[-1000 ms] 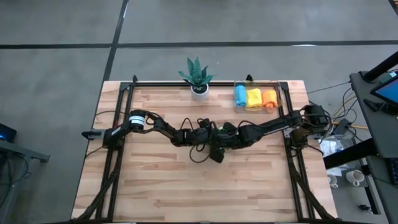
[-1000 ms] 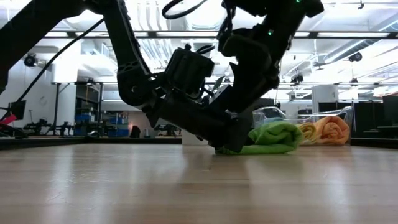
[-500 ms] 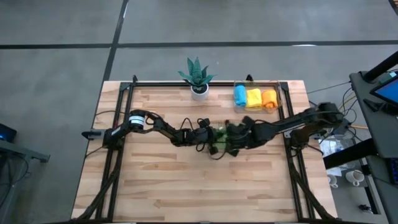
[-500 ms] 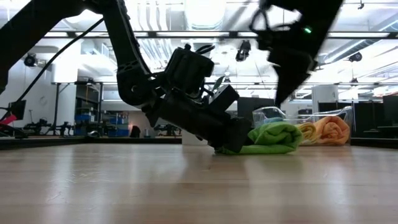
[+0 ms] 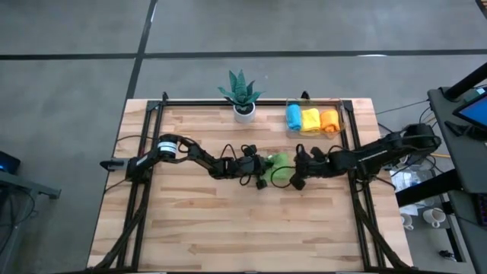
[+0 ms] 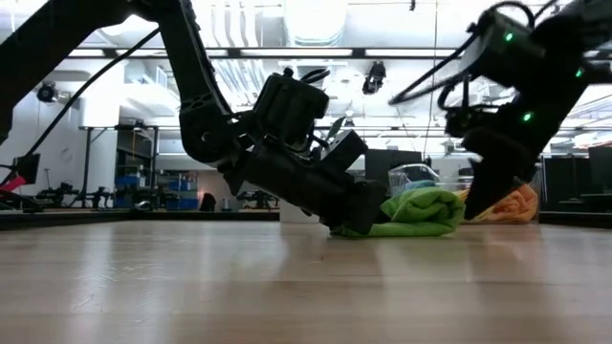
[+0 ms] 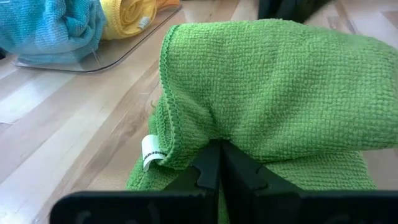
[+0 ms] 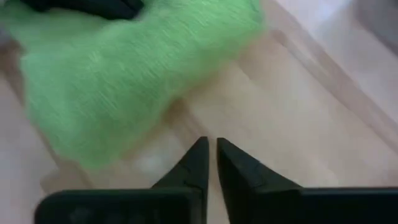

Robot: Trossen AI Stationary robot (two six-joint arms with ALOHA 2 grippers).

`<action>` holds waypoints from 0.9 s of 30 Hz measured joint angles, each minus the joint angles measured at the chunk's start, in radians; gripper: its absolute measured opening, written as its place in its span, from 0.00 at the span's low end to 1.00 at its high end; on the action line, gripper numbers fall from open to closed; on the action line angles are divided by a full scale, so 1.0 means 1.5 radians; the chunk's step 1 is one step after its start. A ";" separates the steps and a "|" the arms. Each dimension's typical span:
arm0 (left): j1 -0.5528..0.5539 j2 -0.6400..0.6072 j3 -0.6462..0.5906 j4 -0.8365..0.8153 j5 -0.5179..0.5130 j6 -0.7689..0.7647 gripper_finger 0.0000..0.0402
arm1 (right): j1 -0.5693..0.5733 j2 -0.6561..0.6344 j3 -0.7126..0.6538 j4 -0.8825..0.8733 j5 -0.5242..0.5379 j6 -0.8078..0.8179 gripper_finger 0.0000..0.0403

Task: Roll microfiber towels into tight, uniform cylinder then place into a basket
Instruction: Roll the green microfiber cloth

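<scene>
Left gripper (image 5: 264, 169): at the centre of the high view, fingers pinched together on the edge of the green towel; in the left wrist view its fingers (image 7: 221, 167) meet in a tight line with the cloth folded over them.
Right gripper (image 5: 293, 180): just right of centre in the high view, beside the green towel and clear of it; in the right wrist view its fingers (image 8: 200, 163) stand nearly together with only a thin gap, nothing between them, above bare wood.
Green towel (image 5: 279, 167): a loose bundle on the table (image 5: 198, 221) at the centre of the high view, between the two grippers; in the low view it lies right of centre as a rounded roll (image 6: 421, 210) with a flat flap under it.
Label: a small white tag (image 7: 150, 152) sewn into the green towel's hem, lower left of centre in the left wrist view; there is dark print on it, too small to read.
Basket (image 5: 341, 116): clear bin at the upper right of the high view, on the table's far edge, well apart from the green towel.
Rolled towels in the basket: blue (image 5: 294, 117), yellow (image 5: 310, 119) and orange (image 5: 328, 119), side by side.
Potted plant (image 5: 242, 94): upper centre of the high view, left of the basket, spiky green leaves in a white pot.
</scene>
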 joint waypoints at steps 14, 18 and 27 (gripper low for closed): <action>0.000 0.000 0.000 0.000 0.002 0.000 0.00 | -0.055 0.114 -0.011 0.216 -0.051 -0.132 0.02; 0.000 0.000 0.000 0.000 0.002 0.000 0.00 | -0.054 0.091 0.000 0.221 -0.093 -0.142 0.02; 0.000 0.000 0.000 0.000 0.002 0.000 0.00 | -0.053 0.060 0.028 0.229 -0.115 -0.173 0.02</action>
